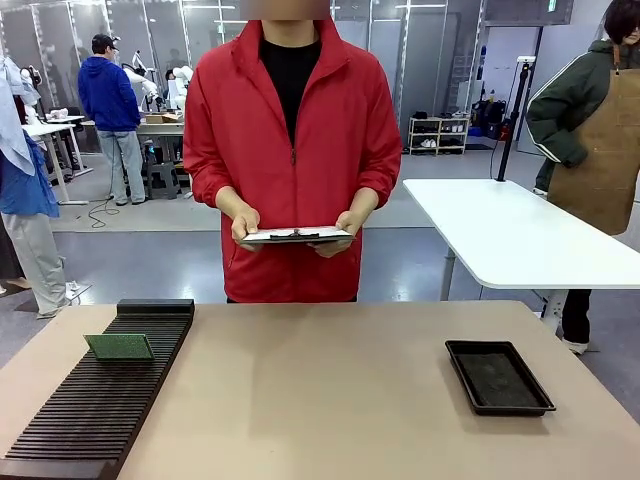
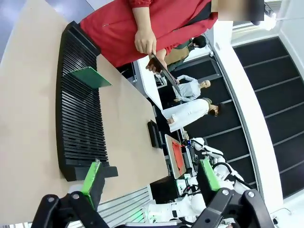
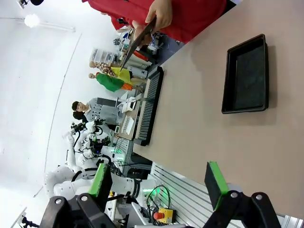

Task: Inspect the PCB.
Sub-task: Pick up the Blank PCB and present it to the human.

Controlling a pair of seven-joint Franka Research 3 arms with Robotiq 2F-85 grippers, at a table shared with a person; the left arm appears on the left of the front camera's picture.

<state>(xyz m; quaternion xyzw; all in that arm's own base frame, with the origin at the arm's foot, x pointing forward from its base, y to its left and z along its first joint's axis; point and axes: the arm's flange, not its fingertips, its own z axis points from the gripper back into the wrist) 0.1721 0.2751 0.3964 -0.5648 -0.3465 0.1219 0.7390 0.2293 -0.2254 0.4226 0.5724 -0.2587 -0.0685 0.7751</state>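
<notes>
Front view: PCB [image 1: 119,346] in black slotted rack [image 1: 90,420]

On the tan worktop [image 1: 320,400], a black slotted rack [image 1: 95,420] lies at eight o'clock, a shallow black tray [image 1: 498,378] at four. At twelve stands a red-jacketed person [image 1: 292,150] with a clipboard [image 1: 296,236].

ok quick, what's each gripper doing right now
left gripper: open, holding nothing
right gripper: open, holding nothing
</notes>
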